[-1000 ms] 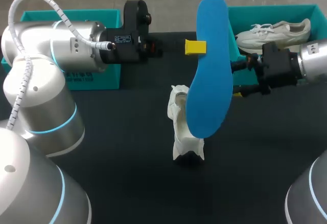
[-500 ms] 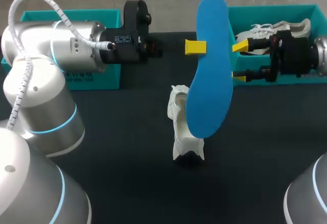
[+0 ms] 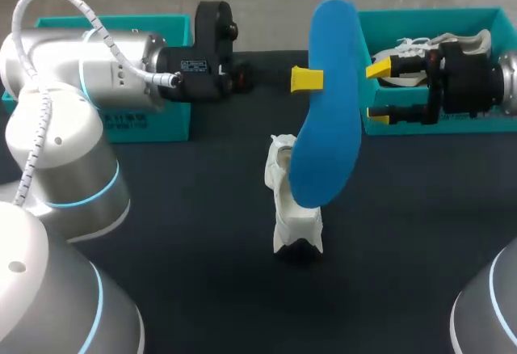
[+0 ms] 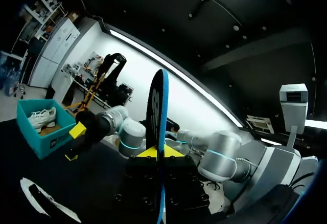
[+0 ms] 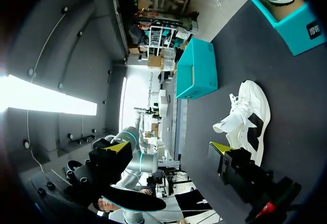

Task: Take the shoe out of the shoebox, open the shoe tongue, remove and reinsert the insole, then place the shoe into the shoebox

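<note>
My left gripper is shut on a blue insole, holding it upright above the table. In the left wrist view the insole shows edge-on between the yellow tips of the left gripper. A white shoe lies flat on its sole on the black table under the insole's lower end. My right gripper hangs open just right of the insole, in front of the teal shoebox. From the right wrist, that open right gripper has the shoe ahead of it.
The shoebox at the back right holds a second white shoe. Another teal box sits at the back left, behind my left arm, and also shows as the teal box beyond the shoe.
My right gripper pulled up and back from beside the insole toward the shoebox, staying open. The insole's lower end swung slightly left.
</note>
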Tool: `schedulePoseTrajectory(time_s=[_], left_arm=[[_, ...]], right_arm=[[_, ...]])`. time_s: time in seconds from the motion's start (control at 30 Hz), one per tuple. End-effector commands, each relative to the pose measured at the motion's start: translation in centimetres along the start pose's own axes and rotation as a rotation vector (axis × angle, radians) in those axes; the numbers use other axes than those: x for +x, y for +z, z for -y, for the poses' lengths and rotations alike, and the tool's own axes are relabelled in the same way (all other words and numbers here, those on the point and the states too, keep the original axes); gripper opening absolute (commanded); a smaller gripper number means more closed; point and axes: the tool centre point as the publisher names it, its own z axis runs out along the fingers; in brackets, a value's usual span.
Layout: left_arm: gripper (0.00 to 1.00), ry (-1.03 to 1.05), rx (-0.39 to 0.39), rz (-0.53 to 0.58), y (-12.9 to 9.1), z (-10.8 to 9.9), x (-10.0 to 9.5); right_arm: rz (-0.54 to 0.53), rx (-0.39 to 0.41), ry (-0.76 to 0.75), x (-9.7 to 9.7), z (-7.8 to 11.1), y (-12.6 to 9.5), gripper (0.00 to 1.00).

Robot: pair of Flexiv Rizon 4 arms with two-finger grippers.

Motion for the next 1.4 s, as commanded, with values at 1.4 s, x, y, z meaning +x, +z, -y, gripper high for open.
schedulePoseTrajectory(time_s=[1.4], left_arm=[[0.0, 1.494, -0.037, 0.136, -1.6, -1.6, -9.6]], right_arm=[[0.0, -0.001, 0.0, 0.0, 0.0, 0.1, 1.0]])
